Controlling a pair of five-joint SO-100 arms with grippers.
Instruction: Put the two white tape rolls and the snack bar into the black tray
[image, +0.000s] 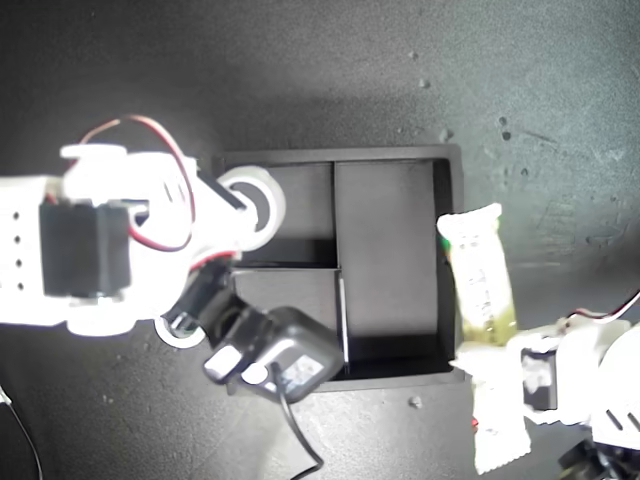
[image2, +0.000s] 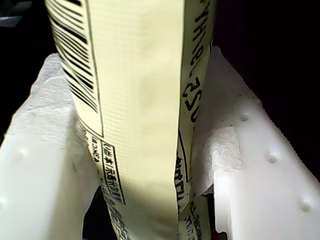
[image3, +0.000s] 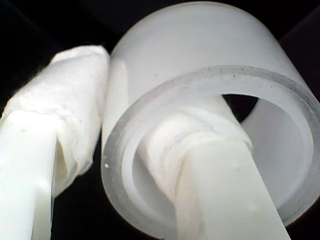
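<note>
My first tool (image: 497, 352) clamps snack bar (image: 484, 300) just outside black tray (image: 449, 160) wall; bar may catch wall. My second tool (image: 243, 210) pinches tape roll (image: 262, 204) wall over small compartment; roll may snag on inner finger.

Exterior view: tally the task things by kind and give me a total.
white tape roll: 1 in clear sight (an arm may hide another)
snack bar: 1
black tray: 1
Total: 3
</note>
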